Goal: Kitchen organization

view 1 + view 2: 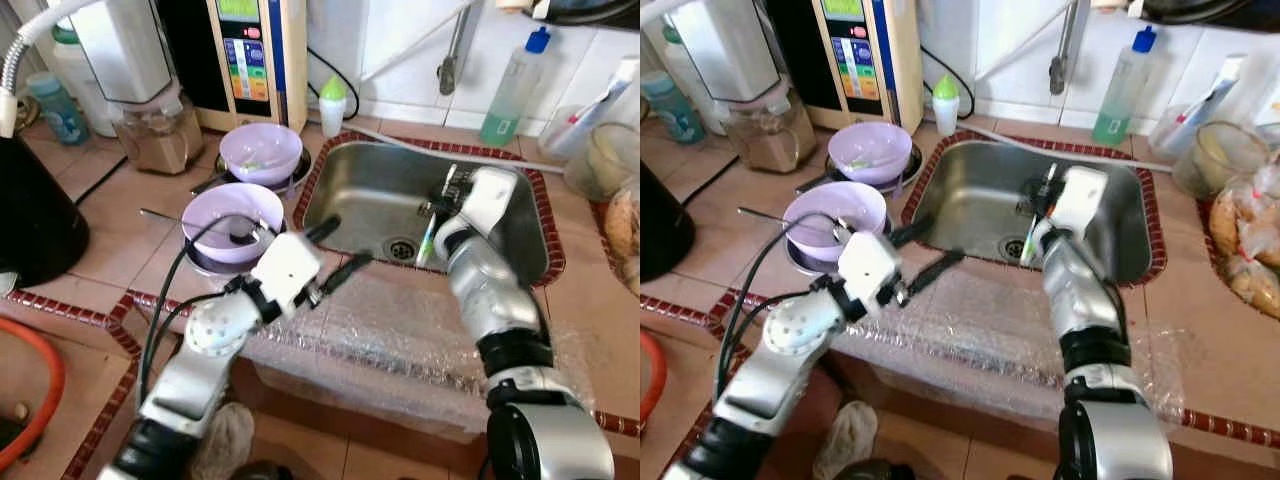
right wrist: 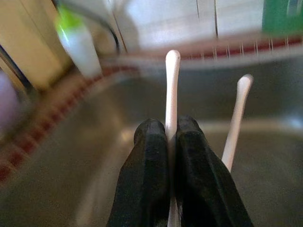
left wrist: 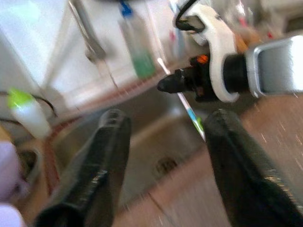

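Right end effector [image 2: 171,137] over sink [image 1: 350,190], clamped on white toothbrush [image 2: 171,80]; left end effector [image 1: 335,250] spread wide above counter [image 1: 400,320] edge

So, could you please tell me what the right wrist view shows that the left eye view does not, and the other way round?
The right wrist view alone shows the right claw shut on a white toothbrush handle, with a second white handle beside it. The left eye view alone shows two purple bowls, the open left claw at the sink's near rim, and bubble wrap over the counter edge. Both show the steel sink and the green-capped white bottle.
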Controlling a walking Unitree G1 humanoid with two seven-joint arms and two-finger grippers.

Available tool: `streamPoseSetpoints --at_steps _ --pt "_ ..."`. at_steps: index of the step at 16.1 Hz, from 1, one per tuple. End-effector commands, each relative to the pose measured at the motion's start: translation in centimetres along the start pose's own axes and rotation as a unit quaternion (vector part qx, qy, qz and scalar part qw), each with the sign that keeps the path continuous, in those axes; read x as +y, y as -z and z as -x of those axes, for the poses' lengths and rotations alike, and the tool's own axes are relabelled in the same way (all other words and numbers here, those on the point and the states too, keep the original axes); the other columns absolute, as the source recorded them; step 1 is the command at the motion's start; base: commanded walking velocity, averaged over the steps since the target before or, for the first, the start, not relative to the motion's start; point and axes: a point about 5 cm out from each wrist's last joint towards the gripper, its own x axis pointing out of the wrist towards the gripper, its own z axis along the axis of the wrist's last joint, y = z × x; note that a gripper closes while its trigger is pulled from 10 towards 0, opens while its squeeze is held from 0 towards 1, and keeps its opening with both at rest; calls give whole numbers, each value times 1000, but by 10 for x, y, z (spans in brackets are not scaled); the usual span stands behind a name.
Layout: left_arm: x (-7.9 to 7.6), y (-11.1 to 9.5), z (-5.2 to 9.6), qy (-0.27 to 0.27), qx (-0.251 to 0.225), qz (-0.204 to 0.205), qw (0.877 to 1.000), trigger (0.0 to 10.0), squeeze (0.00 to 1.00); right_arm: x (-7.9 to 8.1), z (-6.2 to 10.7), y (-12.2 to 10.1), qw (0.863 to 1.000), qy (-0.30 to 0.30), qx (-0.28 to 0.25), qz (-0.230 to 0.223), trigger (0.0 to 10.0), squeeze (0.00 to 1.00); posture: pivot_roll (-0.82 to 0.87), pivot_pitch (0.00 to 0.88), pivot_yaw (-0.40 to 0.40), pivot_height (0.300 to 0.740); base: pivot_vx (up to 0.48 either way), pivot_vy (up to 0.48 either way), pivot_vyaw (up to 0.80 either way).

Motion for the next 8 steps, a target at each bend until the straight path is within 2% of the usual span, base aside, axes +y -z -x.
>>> streamPoseSetpoints --at_steps 1,3,5,8 --pt "-3 4 1 15 17 5 1000 10000 1000 2 -3 1 1000 4 0 10 10000 1000 10 0 33 740 0 0 0" --pt "-4 6 1 23 41 8 999 10000 1000 2 -4 10 1000 4 6 15 10000 1000 11 0 31 740 0 0 0" --pt "-5 6 0 27 41 12 999 10000 1000 8 -4 16 1000 -13 17 -4 10000 1000 0 0 34 740 0 0 0" --pt "-3 5 -3 24 38 4 999 10000 1000 8 -3 17 1000 -22 8 -1 10000 1000 -8 0 37 740 0 0 0"
